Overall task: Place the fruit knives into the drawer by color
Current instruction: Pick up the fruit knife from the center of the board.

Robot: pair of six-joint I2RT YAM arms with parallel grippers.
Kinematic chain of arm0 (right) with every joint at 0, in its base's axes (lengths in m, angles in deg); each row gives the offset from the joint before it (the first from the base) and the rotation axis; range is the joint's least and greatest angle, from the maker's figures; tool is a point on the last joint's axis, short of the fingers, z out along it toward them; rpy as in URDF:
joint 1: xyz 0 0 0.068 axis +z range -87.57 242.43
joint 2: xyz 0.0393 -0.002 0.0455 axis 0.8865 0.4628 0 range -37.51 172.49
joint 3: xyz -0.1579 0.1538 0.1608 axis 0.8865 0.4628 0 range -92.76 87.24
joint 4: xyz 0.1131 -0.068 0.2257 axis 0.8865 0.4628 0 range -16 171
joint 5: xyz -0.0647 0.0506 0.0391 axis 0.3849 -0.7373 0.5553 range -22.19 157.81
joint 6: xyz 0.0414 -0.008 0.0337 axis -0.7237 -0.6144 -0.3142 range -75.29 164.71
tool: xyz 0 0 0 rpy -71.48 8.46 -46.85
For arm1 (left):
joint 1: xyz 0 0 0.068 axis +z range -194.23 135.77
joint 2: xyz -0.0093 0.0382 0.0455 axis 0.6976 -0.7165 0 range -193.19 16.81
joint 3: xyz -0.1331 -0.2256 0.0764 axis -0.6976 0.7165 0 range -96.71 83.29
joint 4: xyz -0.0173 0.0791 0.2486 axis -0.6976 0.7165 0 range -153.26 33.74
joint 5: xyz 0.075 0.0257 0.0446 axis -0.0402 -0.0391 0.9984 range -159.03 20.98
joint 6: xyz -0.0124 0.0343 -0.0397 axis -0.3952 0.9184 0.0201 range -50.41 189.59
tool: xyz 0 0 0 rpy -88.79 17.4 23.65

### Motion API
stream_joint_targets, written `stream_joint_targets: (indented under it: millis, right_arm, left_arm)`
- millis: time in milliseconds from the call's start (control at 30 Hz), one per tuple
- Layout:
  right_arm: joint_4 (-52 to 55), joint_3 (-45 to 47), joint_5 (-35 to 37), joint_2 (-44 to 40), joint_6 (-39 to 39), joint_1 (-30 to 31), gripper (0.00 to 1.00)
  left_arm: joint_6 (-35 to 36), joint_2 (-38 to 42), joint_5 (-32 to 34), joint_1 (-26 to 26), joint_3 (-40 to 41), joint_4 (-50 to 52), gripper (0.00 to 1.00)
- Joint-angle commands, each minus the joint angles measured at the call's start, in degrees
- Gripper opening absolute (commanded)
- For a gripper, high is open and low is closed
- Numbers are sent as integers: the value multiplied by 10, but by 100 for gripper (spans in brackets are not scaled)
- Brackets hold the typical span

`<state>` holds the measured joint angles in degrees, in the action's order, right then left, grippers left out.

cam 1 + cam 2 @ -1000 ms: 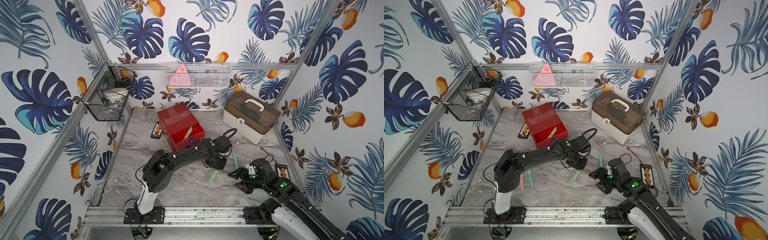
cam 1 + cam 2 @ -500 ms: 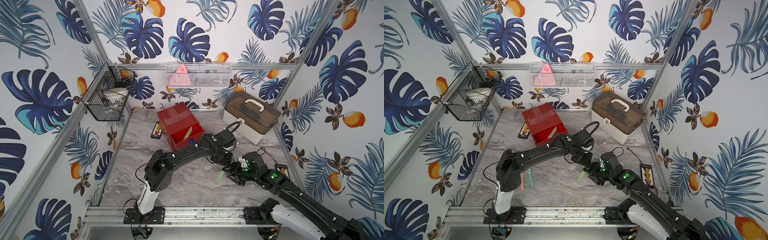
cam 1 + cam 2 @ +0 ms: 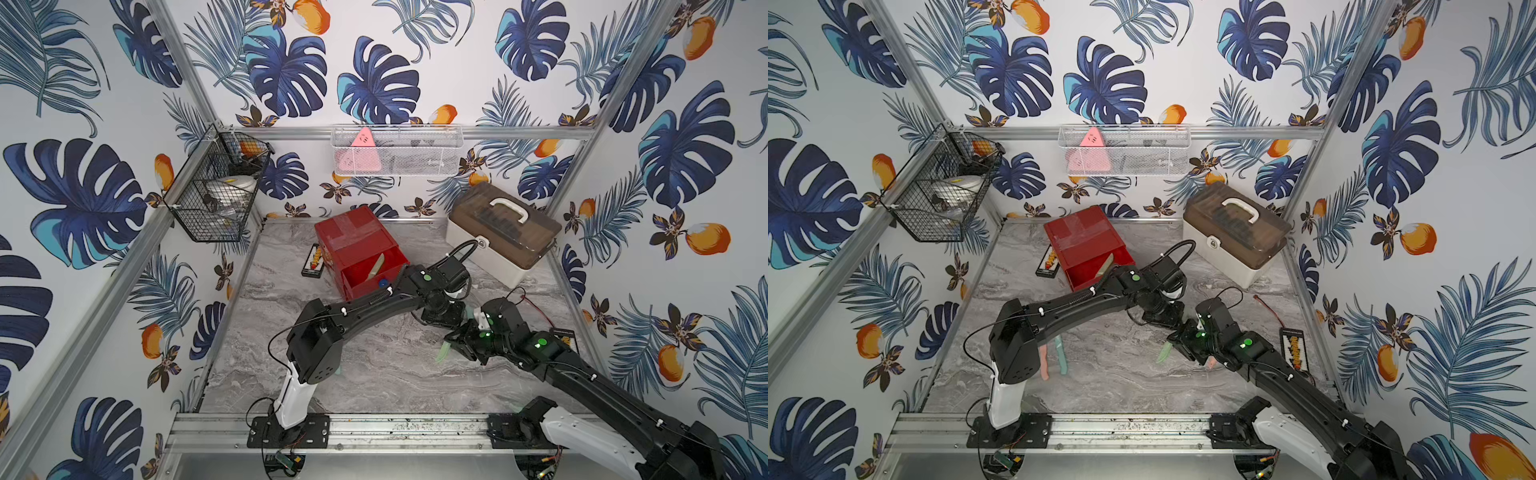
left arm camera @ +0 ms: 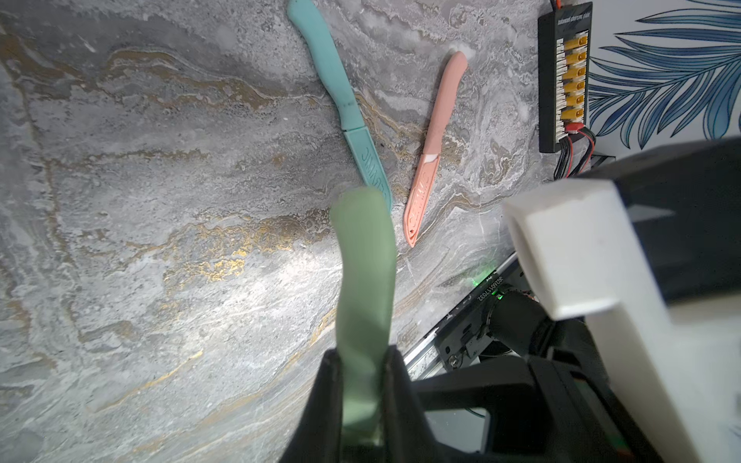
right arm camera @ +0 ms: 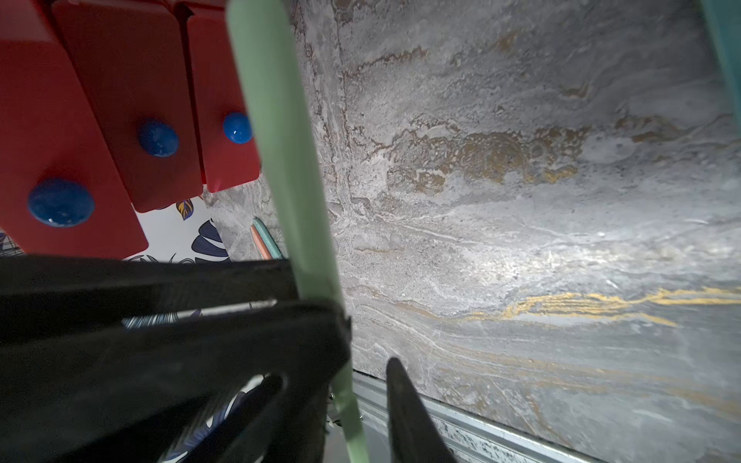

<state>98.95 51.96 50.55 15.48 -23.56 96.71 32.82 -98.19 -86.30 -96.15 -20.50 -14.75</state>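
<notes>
1. While the left gripper (image 4: pixel 363 360) pinched a light green, slightly curved plastic knife (image 4: pixel 365 260) between its black fingers, the knife hung clear above the grey marble tabletop (image 3: pixel 374 374), its free end sticking out well past the fingertips
2. The right gripper (image 3: pixel 457 338) sat right against the left one. In the right wrist view the same green knife ran between its jaws, which stood narrowly spread, with a gap showing between the knife and one finger
3. The red boxy three-drawer chest (image 3: pixel 353 245) stood toward the back of the tabletop with its top drawer pulled out. A pale knife (image 3: pixel 376 266) lay slanted inside, its exact colour hard to tell
4. A teal plastic knife (image 4: pixel 341 88) and a salmon pink plastic knife (image 4: pixel 433 132) lay flat on the marble, near each other but apart, beside a black connector board with yellow plugs (image 4: pixel 563 76)
5. A second pink knife (image 3: pixel 1043 361) and a second teal knife (image 3: pixel 1062 355) lay just beside each other by the left arm's base
6. A beige case with a brown translucent lid (image 3: pixel 498 257) sat in the back right corner
</notes>
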Motion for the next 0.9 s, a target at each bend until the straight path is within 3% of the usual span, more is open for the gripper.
stream_joint_targets:
  millis: [0,233,367,433,500,700,867]
  right_arm:
    - [-42,-10,29,0,17,-2,24]
    - [-34,-29,39,6,36,-3,10]
    - [-21,-44,40,2,40,-3,5]
    - [-7,-55,38,-1,44,-3,4]
    - [14,-68,36,-7,49,-3,3]
    - [61,-109,30,-29,41,-3,0]
    - [106,-163,18,-18,31,-3,0]
  left_arm:
    - [-13,13,-41,-1,4,11,7]
    - [-16,33,-55,0,29,5,7]
    - [-6,41,-49,7,25,8,13]
    - [2,41,-45,14,13,12,23]
    - [6,40,-44,24,0,8,40]
    - [10,31,-24,44,-73,-4,71]
    - [27,24,-12,59,-138,1,80]
